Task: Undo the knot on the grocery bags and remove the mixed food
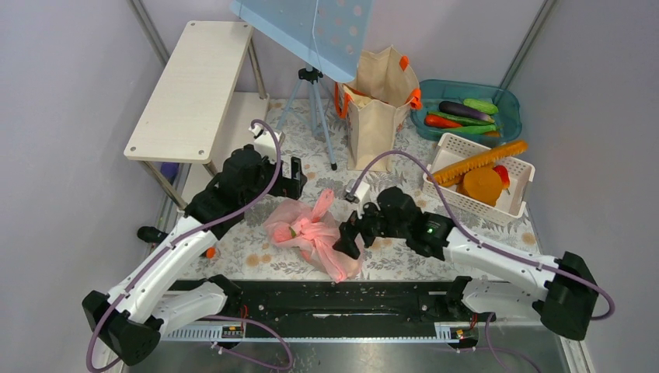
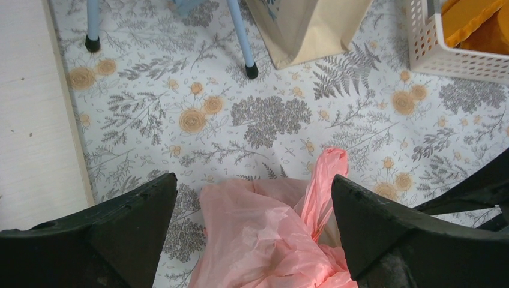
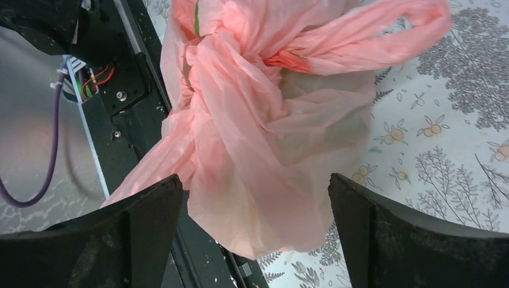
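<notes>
From above, the pink grocery bag [image 1: 311,233] lies knotted between both arms on the table [image 1: 466,225], its contents mostly veiled. Left wrist view: left gripper [image 2: 255,231] wide apart, bag cut off below. Right wrist view: right gripper [image 3: 255,231] wide too, straddling the bag without touching.

1. Plain pale grey walls [image 1: 70,93] close in the table on the left, right and far sides.
2. A floral cloth [image 1: 404,260] with grey ferns and orange flowers covers the tabletop.
3. A light wooden shelf [image 1: 194,85] stands at the far left corner.
4. A blue perforated board [image 1: 311,31] on a tripod [image 1: 312,109] stands at the far edge.
</notes>
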Robot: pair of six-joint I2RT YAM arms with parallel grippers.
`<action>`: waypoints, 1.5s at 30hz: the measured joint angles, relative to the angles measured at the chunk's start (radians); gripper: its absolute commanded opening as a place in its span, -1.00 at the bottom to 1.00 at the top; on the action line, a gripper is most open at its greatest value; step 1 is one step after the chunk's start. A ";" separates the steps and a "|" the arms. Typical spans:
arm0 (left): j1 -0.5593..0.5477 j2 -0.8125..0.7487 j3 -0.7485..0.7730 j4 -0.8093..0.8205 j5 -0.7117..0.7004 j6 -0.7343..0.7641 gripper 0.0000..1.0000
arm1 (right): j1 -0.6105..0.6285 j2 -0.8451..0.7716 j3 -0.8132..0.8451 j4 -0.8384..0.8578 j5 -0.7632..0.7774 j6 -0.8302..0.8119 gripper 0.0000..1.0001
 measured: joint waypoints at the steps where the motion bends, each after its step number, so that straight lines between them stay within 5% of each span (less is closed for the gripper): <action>1: 0.000 0.007 0.000 -0.003 0.002 0.000 0.98 | 0.024 0.021 0.010 -0.001 0.016 -0.004 0.87; 6: 0.000 0.020 0.000 -0.014 0.006 0.000 0.98 | 0.084 0.091 0.043 0.001 0.097 -0.017 0.23; 10: 0.000 0.020 0.002 -0.014 0.006 0.001 0.98 | 0.087 0.134 0.065 0.003 0.157 -0.008 -0.94; 20: -0.058 0.019 0.004 -0.012 0.137 0.047 0.98 | 0.080 0.024 0.041 -0.077 0.484 -0.208 -1.00; 24: -0.137 0.019 0.004 -0.012 0.197 0.071 0.98 | -0.021 -0.089 0.002 -0.094 0.489 -0.275 -1.00; 25: -0.149 0.020 0.004 -0.012 0.211 0.072 0.98 | -0.062 -0.109 -0.005 -0.095 0.487 -0.283 -0.93; 31: -0.200 0.066 0.017 -0.015 0.242 0.056 0.98 | -0.129 -0.130 -0.021 -0.109 0.486 -0.264 0.56; 33: -0.243 0.076 0.017 -0.017 0.238 0.043 0.94 | -0.129 -0.135 -0.021 -0.115 0.488 -0.241 0.82; 37: -0.359 0.079 0.009 0.008 0.190 -0.007 0.74 | -0.129 -0.183 -0.018 -0.169 0.509 -0.167 0.98; 45: -0.550 0.133 -0.171 0.321 0.045 -0.042 0.46 | -0.129 -0.369 0.012 -0.289 0.695 0.088 0.99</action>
